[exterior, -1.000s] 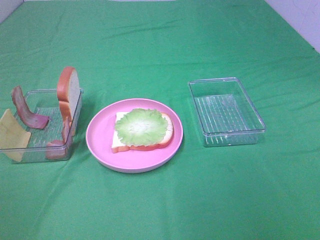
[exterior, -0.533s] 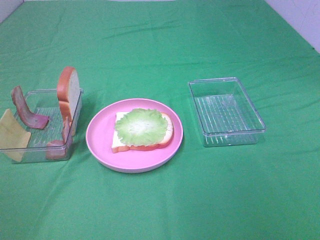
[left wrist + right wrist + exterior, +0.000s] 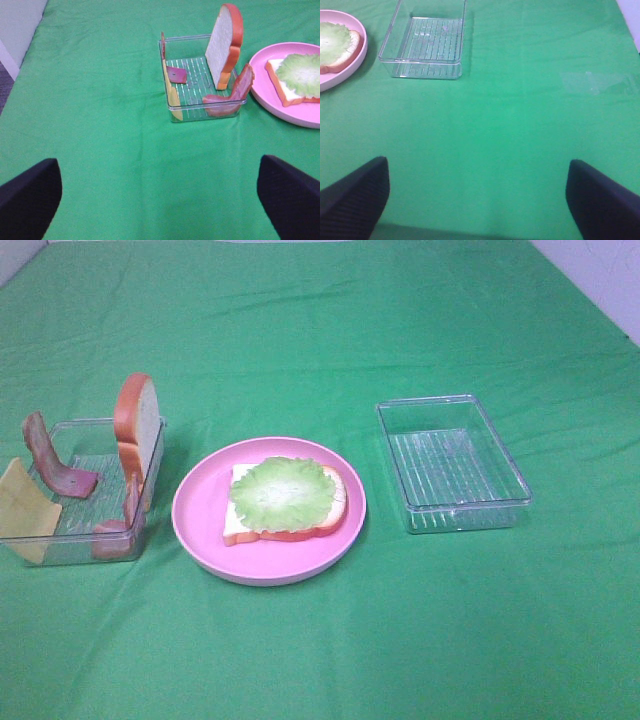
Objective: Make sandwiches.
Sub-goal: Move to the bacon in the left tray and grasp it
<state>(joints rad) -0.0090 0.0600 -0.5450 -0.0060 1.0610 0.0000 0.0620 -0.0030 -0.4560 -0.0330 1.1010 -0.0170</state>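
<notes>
The left fingers (image 3: 30, 192) and right fingers (image 3: 355, 192) are held wide apart and empty above the tabletop (image 3: 320, 330); nothing has been moved in the last second, so no layer has been added; the sandwich (image 3: 290, 512), bread (image 3: 238, 527) topped only with lettuce (image 3: 283, 488), is lying on the plate (image 3: 198, 510); bacon (image 3: 50, 460), cheese (image 3: 18, 505) and top slice (image 3: 140, 425) are left in the tray (image 3: 70, 545).

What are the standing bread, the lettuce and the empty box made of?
Standing bread: looks like a toy, probably foam or soft plastic; matte white face, evenly orange crust.
Lettuce: likely rubbery plastic, with moulded veins and a flat round shape.
Empty box: clear hard plastic, glossy, ribbed floor seen through its walls.
</notes>
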